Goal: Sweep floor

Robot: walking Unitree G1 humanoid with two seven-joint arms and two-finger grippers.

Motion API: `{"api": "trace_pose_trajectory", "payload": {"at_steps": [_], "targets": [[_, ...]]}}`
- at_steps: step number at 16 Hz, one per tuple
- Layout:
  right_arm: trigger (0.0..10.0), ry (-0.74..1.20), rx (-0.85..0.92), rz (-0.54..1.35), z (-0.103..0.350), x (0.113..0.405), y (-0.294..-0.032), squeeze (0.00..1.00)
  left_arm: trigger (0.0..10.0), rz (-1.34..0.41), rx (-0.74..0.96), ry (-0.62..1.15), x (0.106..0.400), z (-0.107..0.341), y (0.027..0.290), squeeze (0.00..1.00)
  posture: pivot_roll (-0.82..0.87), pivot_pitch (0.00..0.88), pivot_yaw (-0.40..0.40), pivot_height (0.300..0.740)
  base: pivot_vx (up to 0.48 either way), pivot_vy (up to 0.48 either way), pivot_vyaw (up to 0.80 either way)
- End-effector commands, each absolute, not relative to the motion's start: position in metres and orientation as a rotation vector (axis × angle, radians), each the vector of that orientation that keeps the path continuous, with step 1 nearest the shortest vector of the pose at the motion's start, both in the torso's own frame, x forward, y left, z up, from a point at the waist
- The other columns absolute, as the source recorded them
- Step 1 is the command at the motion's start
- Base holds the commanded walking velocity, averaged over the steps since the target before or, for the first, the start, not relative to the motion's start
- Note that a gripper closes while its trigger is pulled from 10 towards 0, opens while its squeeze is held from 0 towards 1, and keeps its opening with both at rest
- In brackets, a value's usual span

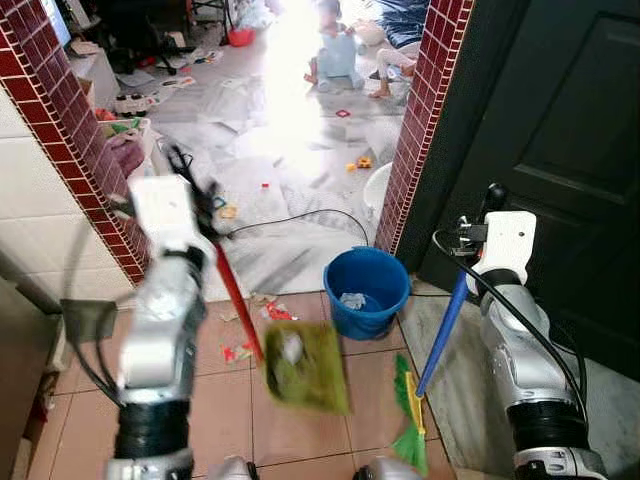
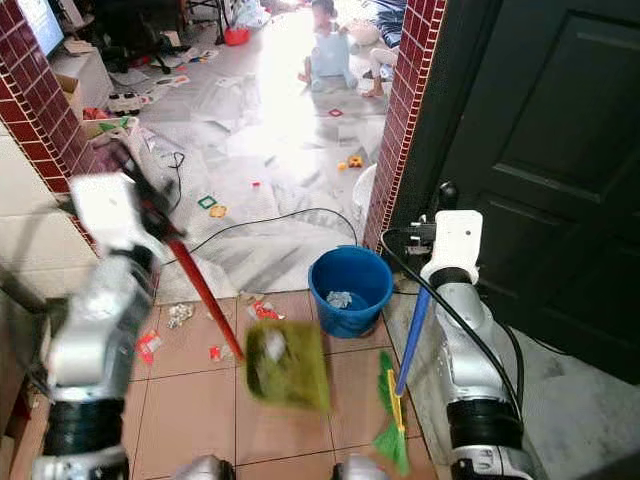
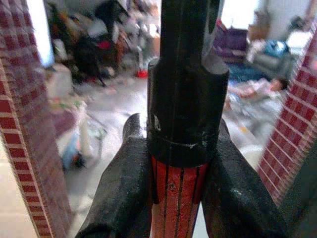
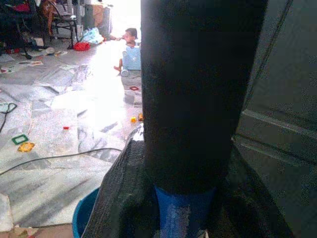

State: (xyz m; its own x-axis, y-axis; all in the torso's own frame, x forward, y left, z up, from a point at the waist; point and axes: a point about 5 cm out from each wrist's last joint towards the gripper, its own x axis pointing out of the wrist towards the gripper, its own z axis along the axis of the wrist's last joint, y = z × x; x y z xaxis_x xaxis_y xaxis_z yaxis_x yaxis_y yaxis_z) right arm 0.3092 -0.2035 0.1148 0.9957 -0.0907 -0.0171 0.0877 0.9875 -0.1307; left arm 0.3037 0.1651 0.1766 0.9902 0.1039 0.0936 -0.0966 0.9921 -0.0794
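Loaded dustpan (image 1: 305, 368) held at eight o'clock of the blue bucket (image 1: 367, 292).
Your left gripper (image 3: 179, 198) clamps its red handle (image 1: 237, 300), the nearer arm; your right gripper (image 4: 185, 208) clamps the broom (image 1: 428, 364).

a dark door (image 1: 560, 140) stands at the right, beside a red brick pillar (image 1: 420, 110). a black cable (image 1: 300, 218) snakes over the pale floor beyond. farther back — in bright light — a person (image 1: 335, 50) sits among scattered toys (image 1: 358, 162) and clutter.
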Motion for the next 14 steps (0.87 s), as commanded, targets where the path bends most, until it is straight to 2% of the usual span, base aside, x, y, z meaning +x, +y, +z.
{"api": "trace_pose_trajectory", "payload": {"at_steps": [1,3,6,8,10,14], "targets": [[10.0,0.005,-0.148,-0.089,0.121,0.313,-0.205,0.00,10.0,0.156,-0.053,-0.227,0.303,0.209,0.174,0.00,-0.11,0.000,-0.017,0.740,0.000,0.000,0.00],[10.0,0.012,-0.150,-0.075,0.118,0.313,-0.202,0.00,10.0,0.248,-0.035,-0.285,0.306,0.227,0.188,0.00,-0.11,0.000,-0.017,0.740,0.000,0.000,0.00],[10.0,0.018,-0.147,-0.068,0.116,0.314,-0.201,0.00,10.0,0.271,-0.041,-0.329,0.313,0.243,0.198,0.00,-0.10,0.000,-0.017,0.740,0.000,0.000,0.00],[10.0,0.025,-0.143,-0.071,0.114,0.314,-0.201,0.00,10.0,0.207,-0.073,-0.388,0.318,0.258,0.193,0.00,-0.11,0.000,-0.009,0.740,0.000,0.000,-0.40],[10.0,0.022,-0.140,-0.074,0.114,0.314,-0.201,0.00,10.0,0.219,-0.091,-0.440,0.323,0.276,0.194,0.00,-0.11,0.000,-0.009,0.740,0.000,0.000,-0.48],[10.0,0.022,-0.141,-0.071,0.114,0.313,-0.201,0.00,10.0,0.232,-0.102,-0.530,0.326,0.301,0.199,0.00,-0.12,0.000,-0.007,0.740,0.070,0.000,0.00]]}}
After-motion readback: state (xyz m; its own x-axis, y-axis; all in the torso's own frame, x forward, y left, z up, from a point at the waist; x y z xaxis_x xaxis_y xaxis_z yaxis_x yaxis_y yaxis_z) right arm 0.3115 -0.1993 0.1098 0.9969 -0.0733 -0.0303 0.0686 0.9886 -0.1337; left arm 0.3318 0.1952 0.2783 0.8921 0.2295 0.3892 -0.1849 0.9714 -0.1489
